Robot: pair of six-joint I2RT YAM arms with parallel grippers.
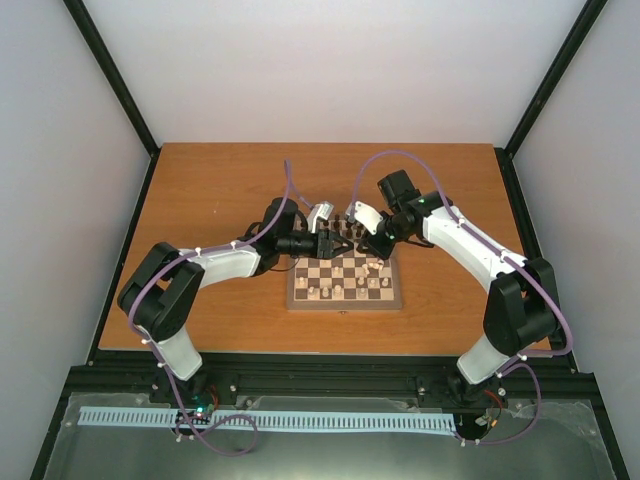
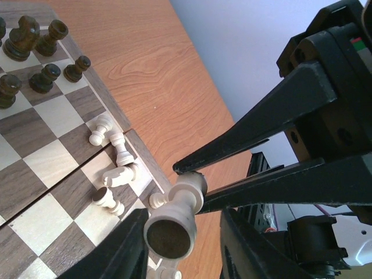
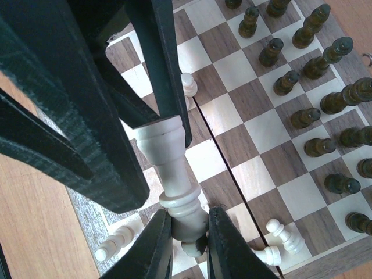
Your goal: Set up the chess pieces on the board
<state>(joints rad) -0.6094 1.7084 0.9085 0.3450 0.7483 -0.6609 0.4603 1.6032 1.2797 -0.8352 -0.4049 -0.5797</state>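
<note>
A tall cream chess piece [image 2: 168,232] hangs in the air above the middle of the board [image 1: 345,305], a little toward the far side, between both grippers. My right gripper [image 3: 189,224] is shut on its head end [image 3: 174,168]. It enters the left wrist view from the right [image 2: 189,187]. My left gripper [image 2: 183,212] is open around the piece's base, with a gap showing on one side. It reaches in from above in the right wrist view [image 3: 156,139]. Dark pieces [image 3: 308,116] stand in rows. Several cream pieces [image 2: 119,174] lie or stand at the board's corner. The grippers [image 1: 338,240] [image 1: 368,243] meet tip to tip.
The board lies mid-table on a brown wooden tabletop [image 1: 220,200] with bare wood all round it. A black frame [image 1: 120,90] and white walls close the sides and back. More cream pieces [image 3: 282,232] lie at the board's edge below the right gripper.
</note>
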